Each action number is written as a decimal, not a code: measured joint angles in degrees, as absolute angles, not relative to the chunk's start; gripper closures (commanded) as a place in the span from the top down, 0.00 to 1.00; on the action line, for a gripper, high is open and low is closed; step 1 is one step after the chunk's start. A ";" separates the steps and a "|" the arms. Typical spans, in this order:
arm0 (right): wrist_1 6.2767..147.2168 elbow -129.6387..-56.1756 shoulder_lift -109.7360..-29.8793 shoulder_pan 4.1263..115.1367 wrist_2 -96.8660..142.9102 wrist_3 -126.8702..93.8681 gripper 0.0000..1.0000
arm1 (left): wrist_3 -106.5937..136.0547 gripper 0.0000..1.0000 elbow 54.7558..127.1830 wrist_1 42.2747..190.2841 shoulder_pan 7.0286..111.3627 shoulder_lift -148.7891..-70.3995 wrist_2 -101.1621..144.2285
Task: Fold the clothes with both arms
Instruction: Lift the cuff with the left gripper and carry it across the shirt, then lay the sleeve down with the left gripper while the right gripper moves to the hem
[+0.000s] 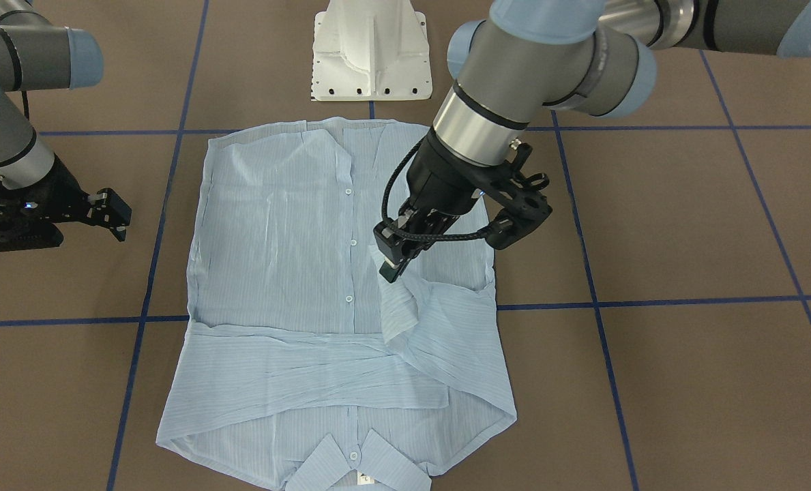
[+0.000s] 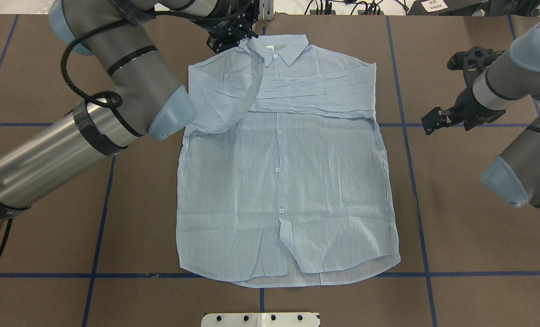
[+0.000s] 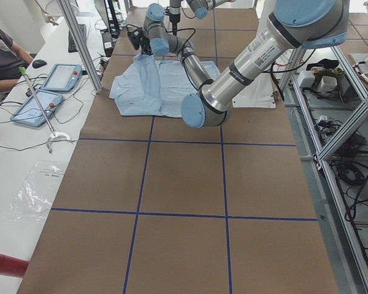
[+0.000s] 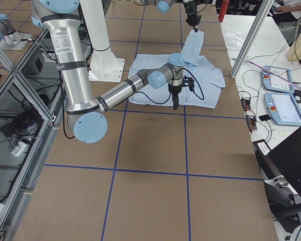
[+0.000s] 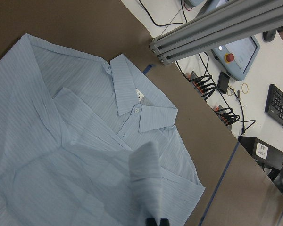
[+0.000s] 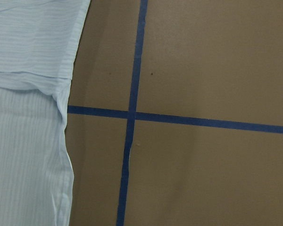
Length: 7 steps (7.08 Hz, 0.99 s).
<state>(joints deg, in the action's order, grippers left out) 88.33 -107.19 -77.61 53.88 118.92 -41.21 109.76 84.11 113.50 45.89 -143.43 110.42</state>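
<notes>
The pale-blue striped shirt (image 2: 288, 181) lies flat and buttoned-side up on the brown table, its collar (image 2: 281, 47) at the far edge from the robot. One sleeve (image 2: 315, 93) is folded across the chest. The other sleeve (image 1: 405, 307) is lifted off the shirt, with my left gripper (image 1: 393, 269) shut on its cuff end; in the left wrist view the sleeve (image 5: 146, 179) hangs from the fingertips above the collar area. My right gripper (image 2: 433, 121) hovers open over bare table beside the shirt's side edge (image 6: 61, 155), holding nothing.
The white pedestal base (image 1: 371, 54) stands at the shirt's hem side. Blue tape lines (image 2: 410, 150) grid the table. Beyond the collar end run an aluminium post (image 3: 80, 43) and a desk with tablets (image 3: 61, 76), where a person (image 3: 0, 55) sits.
</notes>
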 measured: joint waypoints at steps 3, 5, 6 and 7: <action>88.41 -107.09 -77.55 53.85 119.02 -41.30 1.00 | 109.39 0.76 68.59 121.76 37.72 -150.07 101.47; 88.42 -107.31 -77.30 53.86 119.10 -41.81 1.00 | 105.14 1.00 63.06 124.35 32.10 -152.24 97.60; 88.42 -107.52 -77.03 53.83 119.20 -42.05 1.00 | 100.26 1.00 62.27 124.92 29.97 -152.53 96.65; 88.40 -107.84 -76.84 53.80 119.37 -42.26 1.00 | 96.45 1.00 62.29 126.06 28.83 -152.01 96.02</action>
